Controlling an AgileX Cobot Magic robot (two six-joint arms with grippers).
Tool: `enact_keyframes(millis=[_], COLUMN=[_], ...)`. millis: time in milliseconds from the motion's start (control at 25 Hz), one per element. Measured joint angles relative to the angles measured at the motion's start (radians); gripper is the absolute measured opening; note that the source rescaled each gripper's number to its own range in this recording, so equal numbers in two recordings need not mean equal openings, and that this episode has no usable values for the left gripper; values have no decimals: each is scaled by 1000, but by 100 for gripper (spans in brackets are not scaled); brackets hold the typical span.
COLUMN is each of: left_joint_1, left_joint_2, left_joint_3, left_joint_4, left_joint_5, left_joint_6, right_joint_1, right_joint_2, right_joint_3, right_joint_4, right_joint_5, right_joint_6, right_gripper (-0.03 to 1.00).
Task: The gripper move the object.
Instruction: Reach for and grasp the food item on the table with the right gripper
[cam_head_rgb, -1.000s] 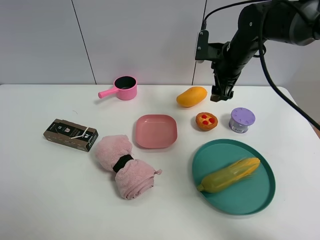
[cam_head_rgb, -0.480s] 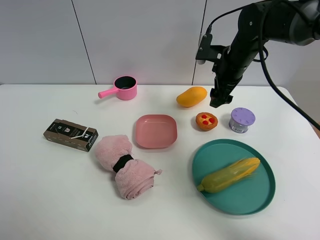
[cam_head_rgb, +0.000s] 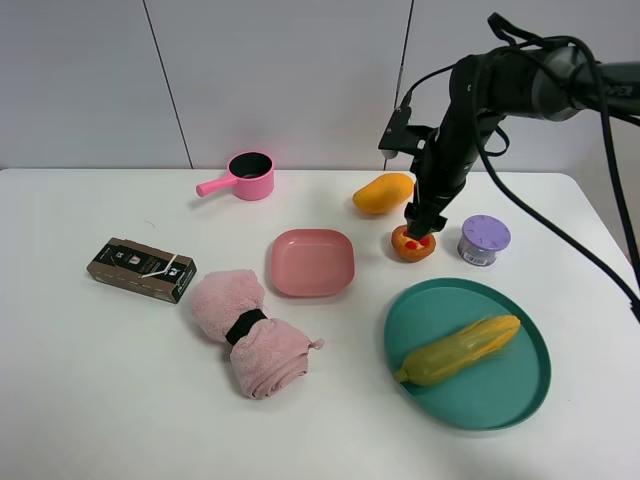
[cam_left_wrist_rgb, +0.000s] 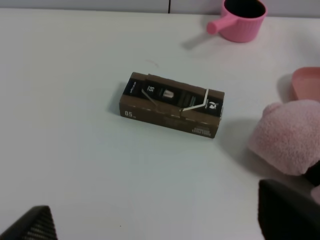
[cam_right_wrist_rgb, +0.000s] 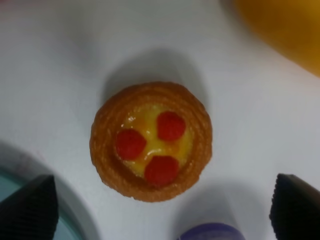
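Black gripper now lower, over tart

A smooth white counter fills most of the high view, and its far edge meets a pale grey-white wall. Two thin dark seams run down the wall, dividing it into broad panels. The light is soft and even, leaving only faint shadows on the counter.

Cropped by right wrist edges: mango, purple lid, teal plate. Hidden behind the gripper from above: far rim of the tart.
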Motion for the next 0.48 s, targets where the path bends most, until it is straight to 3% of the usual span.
enact_keyframes(millis=[480], left_joint_1=[0], left_joint_2=[0], left_joint_3=[0], left_joint_4=[0], left_joint_5=[0], left_joint_6=[0], right_joint_1=[0], right_joint_2=[110], right_joint_3=[0], right_joint_4=[0], right_joint_5=[-61], right_joint_6=[14], right_gripper=[92])
